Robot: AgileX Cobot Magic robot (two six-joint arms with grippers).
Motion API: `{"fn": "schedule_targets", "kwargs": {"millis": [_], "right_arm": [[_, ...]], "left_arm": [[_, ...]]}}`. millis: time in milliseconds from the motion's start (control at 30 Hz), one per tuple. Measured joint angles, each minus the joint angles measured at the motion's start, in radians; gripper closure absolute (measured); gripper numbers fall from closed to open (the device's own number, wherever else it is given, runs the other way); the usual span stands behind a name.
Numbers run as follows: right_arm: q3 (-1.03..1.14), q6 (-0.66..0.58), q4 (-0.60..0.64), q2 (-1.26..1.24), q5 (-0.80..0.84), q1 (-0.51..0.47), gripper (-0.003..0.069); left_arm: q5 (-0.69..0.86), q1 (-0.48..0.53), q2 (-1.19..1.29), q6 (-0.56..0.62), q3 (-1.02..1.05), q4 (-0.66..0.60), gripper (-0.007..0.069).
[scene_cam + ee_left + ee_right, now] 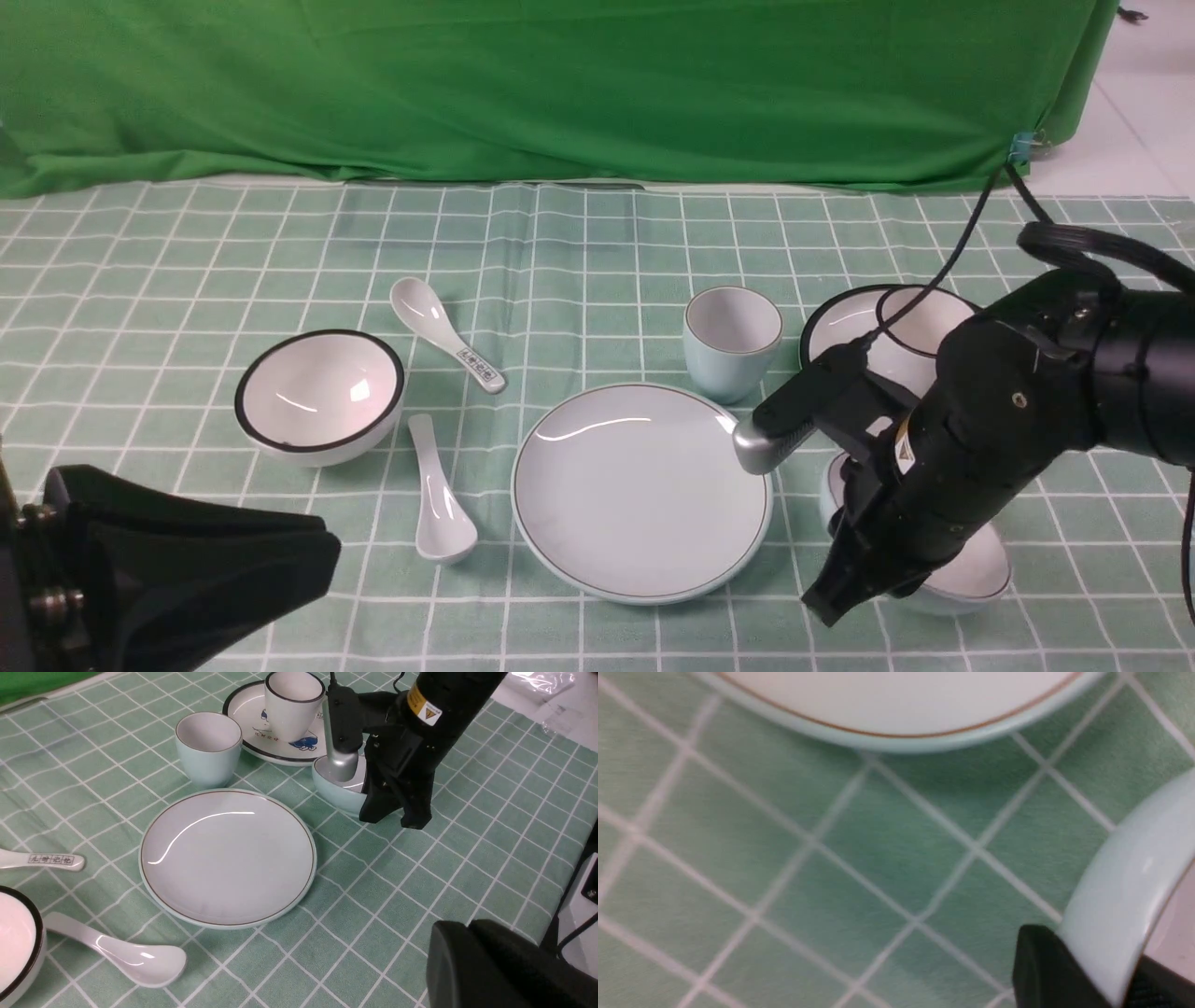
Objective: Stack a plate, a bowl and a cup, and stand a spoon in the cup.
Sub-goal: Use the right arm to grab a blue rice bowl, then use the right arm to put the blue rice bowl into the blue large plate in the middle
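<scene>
1. Checked green cloth (pixel 653 243) covers the table.
2. At the lower left of the front view is the left gripper (pixel 322 560), its fingers pressed together on nothing.
3. At the lower right, the right gripper (pixel 836 602) pinches the rim of the bowl (pixel 980 579). One finger (pixel 1045 970) lies against the outer wall and the other is inside. The bowl is just right of the plate (pixel 639 490) and does not touch it.
4. The plate lies flat at lower centre.
5. The spoon (pixel 439 504) lies just left of the plate, its scoop end toward the camera.
6. A white bowl (pixel 317 392) stands upright at left centre.
7. The cup (pixel 733 341) stands upright behind the plate's right side, near it but apart.
8. A marked spoon (pixel 448 336) lies beyond the white bowl, to its right.
9. Right of the cup, a white plate (pixel 252 714) carries a white cup (pixel 294 704).
10. A green drape (pixel 560 84) fills the top of the frame.
</scene>
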Motion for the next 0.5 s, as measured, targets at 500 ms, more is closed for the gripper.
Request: {"fn": "schedule_targets", "kwargs": {"millis": [500], "right_arm": [[-0.286,0.013,0.031,0.133,-0.028,0.192,0.0573]], "left_arm": [[0.002,0.0,0.0,0.002,0.0,0.004,0.0616]]}}
